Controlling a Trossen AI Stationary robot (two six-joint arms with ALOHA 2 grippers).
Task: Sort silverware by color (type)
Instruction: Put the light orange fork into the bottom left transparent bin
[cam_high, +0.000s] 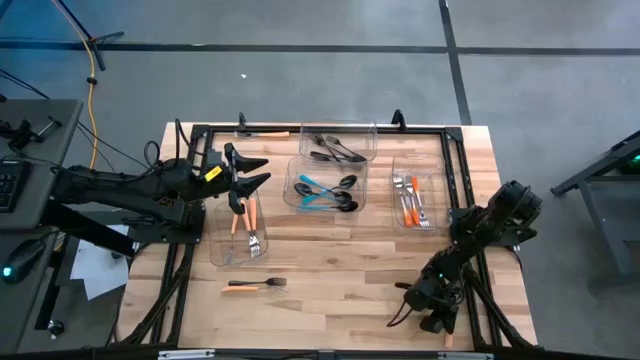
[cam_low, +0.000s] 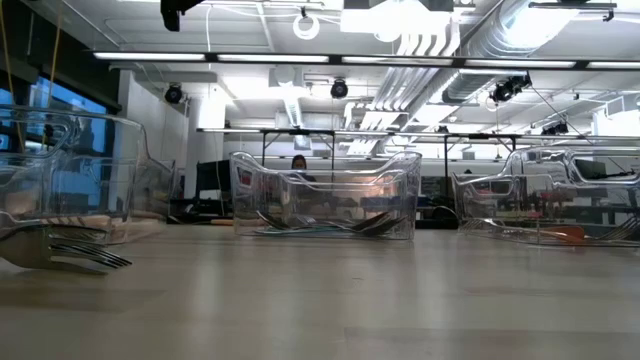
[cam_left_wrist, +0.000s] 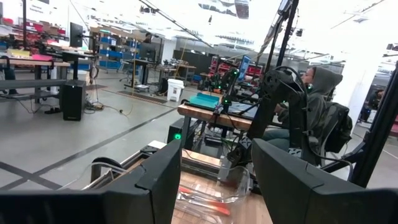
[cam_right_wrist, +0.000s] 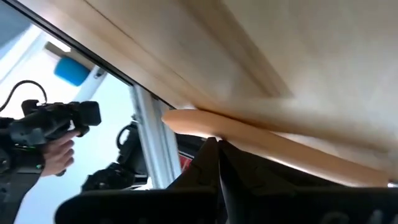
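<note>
Wooden slat tabletop (cam_high: 340, 270) on a dark frame, grey concrete floor around it; low view looks across the boards into a lab with ceiling ducting and strip lights.

Four clear bins on the table:
- back bin (cam_high: 338, 143): all-black pieces (cam_high: 338, 152).
- middle bin (cam_high: 325, 187): teal-handled pieces (cam_high: 312, 190) plus black spoons (cam_high: 346, 204).
- right bin (cam_high: 415, 198): orange-handled cutlery (cam_high: 410, 204) with silver heads.
- left bin (cam_high: 243, 232): orange-handled forks (cam_high: 252, 225), silver tines pointing toward the near edge.

Loose items: a dark fork and an orange-handled piece side by side flat on the boards near the front edge, well apart from the bins; another orange handle (cam_high: 268, 133) at the back rail beside the back bin.

Left gripper (cam_high: 256, 172) hangs over the far end of the left bin, fingers (cam_left_wrist: 160, 180) part open, nothing between them. Its wrist view looks out past the right bin to a seated person in a hooded top (cam_left_wrist: 318, 109).

Right gripper (cam_high: 432, 318) is moving low at the front right corner of the table. Right wrist view shows the dark fingers (cam_right_wrist: 214, 165) pressed together just above the table top with a tan rounded strip lying across them (can't tell if it is actually held).
</note>
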